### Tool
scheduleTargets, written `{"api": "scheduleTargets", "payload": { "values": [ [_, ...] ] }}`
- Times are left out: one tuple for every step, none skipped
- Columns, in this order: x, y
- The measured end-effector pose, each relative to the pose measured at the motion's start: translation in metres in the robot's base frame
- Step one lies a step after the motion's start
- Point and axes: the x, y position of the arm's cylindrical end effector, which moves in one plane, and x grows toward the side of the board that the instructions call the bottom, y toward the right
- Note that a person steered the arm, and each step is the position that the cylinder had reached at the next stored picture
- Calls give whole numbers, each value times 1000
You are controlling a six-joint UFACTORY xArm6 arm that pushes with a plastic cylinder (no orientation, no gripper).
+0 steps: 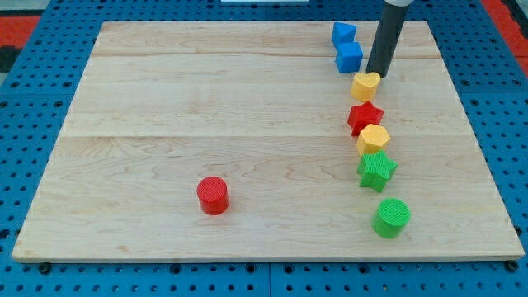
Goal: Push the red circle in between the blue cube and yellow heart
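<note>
The red circle [213, 195] stands alone at the lower middle of the wooden board [206, 99]. The blue cube [350, 57] is at the view's upper right, with a second blue block [344, 33] just above it. A yellow block [365, 86], which looks like the heart, sits right below the cube. My tip [377, 76] rests at that yellow block's upper right edge, just right of the blue cube and far from the red circle. The dark rod comes down from the view's top.
Below the yellow block a column runs down the right side: a red star [365, 116], another yellow block [373, 139], a green star [377, 171] and a green circle [391, 218]. A blue pegboard surface [33, 165] surrounds the board.
</note>
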Motion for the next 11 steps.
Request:
{"api": "scheduleTargets", "payload": {
  "values": [
    [5,-6],
    [5,-7],
    [3,-36],
    [3,-72],
    [5,-129],
    [36,-156],
    [60,-133],
    [124,-133],
    [180,-133],
    [217,-149],
    [248,-221]
  ]
}}
